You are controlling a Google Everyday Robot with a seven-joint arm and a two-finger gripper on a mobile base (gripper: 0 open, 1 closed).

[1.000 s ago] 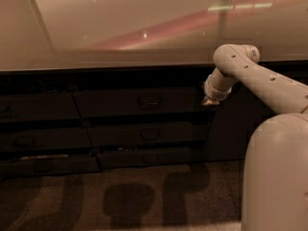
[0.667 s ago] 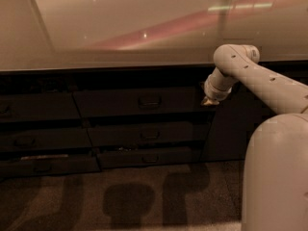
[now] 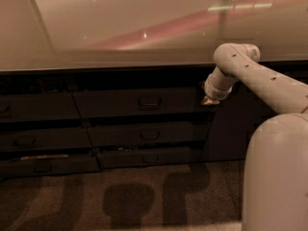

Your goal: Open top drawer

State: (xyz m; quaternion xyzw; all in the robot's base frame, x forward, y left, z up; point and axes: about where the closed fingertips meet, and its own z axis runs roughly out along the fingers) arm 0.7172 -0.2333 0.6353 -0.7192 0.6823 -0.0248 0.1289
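Observation:
The top drawer [image 3: 115,104] is the wide dark front just under the counter, with a dark loop handle [image 3: 149,101] at its centre. It sits flush in line with the fronts around it. My pale arm [image 3: 260,76] reaches in from the right and bends down at the wrist. The gripper [image 3: 207,99] is at the end of the wrist, close to the drawer's right end and well to the right of the handle. It is pale against the dark cabinet.
Two shallower drawers [image 3: 149,134] [image 3: 147,157] lie below the top one, and another column of drawers [image 3: 38,107] stands to the left. A plain dark cabinet door [image 3: 226,129] is behind the wrist. The glossy countertop [image 3: 134,28] overhangs above, with carpet floor [image 3: 144,196] below.

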